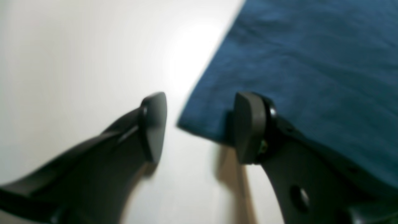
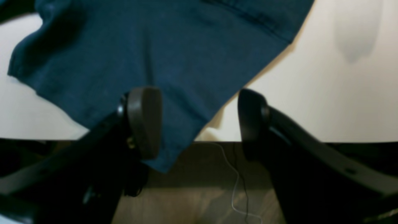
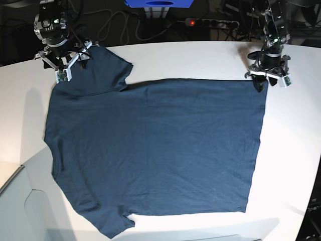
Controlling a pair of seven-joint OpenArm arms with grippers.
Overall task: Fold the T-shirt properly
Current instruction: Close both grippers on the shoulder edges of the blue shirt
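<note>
Lay flat and spread wide across the white table [image 3: 296, 150]: the T-shirt [image 3: 155, 150], dark navy, open to full width, hem toward one side and sleeves toward the other, one sleeve reaching the near table edge. No fold visible anywhere in the cloth, only faint wrinkles; by that look, hardly begun, with every fold left to make. Stood at the far hem corner: the left gripper [image 1: 199, 127], jaws parted wide, one pad over bare table, the other over the cloth's edge, the corner lying in the gap between them; nothing pinched, and whether that pad touched the fabric could not be told through the blur. Hung over the far sleeve: the right gripper [image 2: 199, 123], jaws likewise well apart, one pad above the sleeve cloth, the other above bare table beyond its edge, the sleeve tip drooping past the table rim; nothing held there either. Judged from this: both corners lined up for a pinch, neither yet taken.
</note>
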